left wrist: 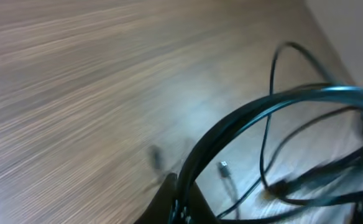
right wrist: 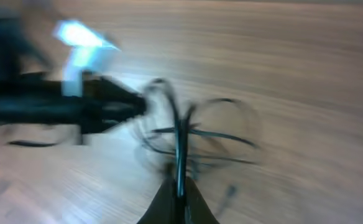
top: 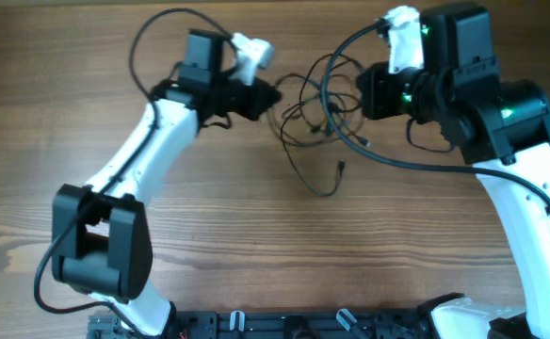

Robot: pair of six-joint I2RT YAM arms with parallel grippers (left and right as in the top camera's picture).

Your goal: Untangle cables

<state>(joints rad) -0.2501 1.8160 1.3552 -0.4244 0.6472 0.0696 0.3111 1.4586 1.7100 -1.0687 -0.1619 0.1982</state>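
The cables (top: pixel 311 115) hang as a loose tangle of thin black loops above the wooden table between my two arms. One strand trails down to a small plug end (top: pixel 341 169). My left gripper (top: pixel 267 97) is at the tangle's left edge. In the left wrist view the left gripper (left wrist: pixel 183 188) is shut on a black cable (left wrist: pixel 262 109) that arcs up and to the right, with a small plug (left wrist: pixel 223 168) hanging above the table beyond. My right gripper (top: pixel 365 94) is at the tangle's right edge. In the blurred right wrist view the right gripper (right wrist: pixel 179 186) is shut on a cable (right wrist: pixel 180 140).
The left arm's dark gripper body (right wrist: pixel 101 109) shows across from the right wrist camera. The thicker black arm cables (top: pixel 148 38) loop above both wrists. The robot base rail (top: pixel 294 325) runs along the near table edge.
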